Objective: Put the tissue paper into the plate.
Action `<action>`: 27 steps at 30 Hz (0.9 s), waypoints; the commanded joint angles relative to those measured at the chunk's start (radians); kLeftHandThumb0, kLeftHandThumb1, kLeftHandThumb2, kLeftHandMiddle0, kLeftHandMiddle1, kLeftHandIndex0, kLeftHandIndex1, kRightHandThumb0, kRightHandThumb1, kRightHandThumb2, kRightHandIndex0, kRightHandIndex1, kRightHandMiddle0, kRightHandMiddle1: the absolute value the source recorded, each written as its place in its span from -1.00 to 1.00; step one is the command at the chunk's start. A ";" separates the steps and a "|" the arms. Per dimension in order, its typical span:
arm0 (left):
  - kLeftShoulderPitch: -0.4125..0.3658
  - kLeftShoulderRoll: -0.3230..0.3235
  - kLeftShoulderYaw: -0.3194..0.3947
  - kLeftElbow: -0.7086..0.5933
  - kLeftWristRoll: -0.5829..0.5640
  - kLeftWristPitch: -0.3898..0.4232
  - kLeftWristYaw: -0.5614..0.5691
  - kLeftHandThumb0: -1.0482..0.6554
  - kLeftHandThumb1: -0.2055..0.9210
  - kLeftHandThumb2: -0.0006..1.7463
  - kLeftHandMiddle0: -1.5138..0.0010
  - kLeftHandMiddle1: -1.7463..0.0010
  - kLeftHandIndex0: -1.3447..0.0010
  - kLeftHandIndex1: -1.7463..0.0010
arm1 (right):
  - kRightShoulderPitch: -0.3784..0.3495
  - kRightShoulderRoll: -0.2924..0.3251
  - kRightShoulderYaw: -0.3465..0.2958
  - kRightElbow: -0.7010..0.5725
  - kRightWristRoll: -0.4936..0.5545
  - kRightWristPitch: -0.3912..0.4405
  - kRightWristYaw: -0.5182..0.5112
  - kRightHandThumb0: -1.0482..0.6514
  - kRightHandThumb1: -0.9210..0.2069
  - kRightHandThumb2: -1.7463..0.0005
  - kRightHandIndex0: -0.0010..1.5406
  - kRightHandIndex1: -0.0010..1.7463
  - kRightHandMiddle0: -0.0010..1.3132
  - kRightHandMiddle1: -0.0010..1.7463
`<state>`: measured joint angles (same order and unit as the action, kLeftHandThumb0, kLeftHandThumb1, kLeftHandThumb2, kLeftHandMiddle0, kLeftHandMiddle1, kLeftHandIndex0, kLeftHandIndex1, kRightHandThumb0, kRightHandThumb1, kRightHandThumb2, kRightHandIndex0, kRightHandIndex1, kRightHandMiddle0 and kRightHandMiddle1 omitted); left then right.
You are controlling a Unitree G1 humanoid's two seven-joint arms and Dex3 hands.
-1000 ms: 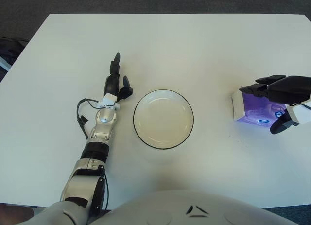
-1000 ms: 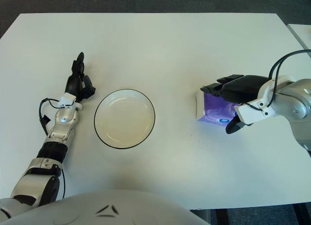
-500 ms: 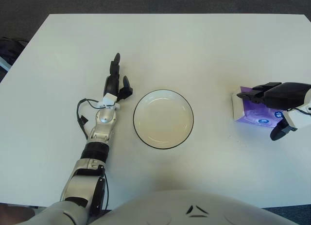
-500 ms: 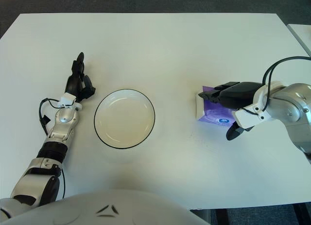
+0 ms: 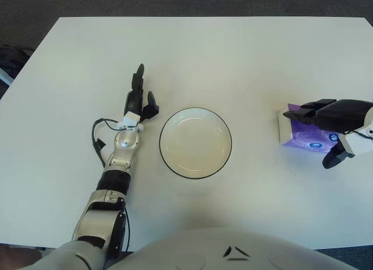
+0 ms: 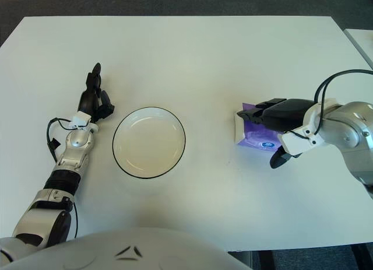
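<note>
The left hand [image 6: 94, 101] is being kept idle just left of the empty plate [image 6: 149, 142], fingers relaxed and holding nothing. Well to the right on the tabletop [image 6: 192, 60], the tissue paper [image 6: 255, 133] is being covered by the right hand [image 6: 284, 125], which has been lowered over the past second; its fingers are being narrowed around the pack, though no lift is showing. A blue label is showing, unreadable.

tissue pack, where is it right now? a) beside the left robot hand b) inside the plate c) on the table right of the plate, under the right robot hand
c: the purple tissue pack lies on the table right of the plate, with the right robot hand over it.
</note>
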<state>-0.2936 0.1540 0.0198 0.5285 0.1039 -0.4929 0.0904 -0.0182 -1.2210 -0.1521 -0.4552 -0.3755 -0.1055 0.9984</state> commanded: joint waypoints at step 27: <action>0.103 -0.006 -0.004 0.163 0.005 0.002 -0.014 -0.79 1.00 0.24 0.91 0.99 1.00 0.73 | 0.025 0.150 -0.226 -0.194 -0.181 0.160 -0.176 -1.00 -1.00 0.60 -1.00 -1.00 -1.00 -1.00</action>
<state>-0.3121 0.1650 0.0232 0.5704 0.1018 -0.5159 0.0825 0.0016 -1.0841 -0.3671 -0.6184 -0.5398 0.0158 0.8038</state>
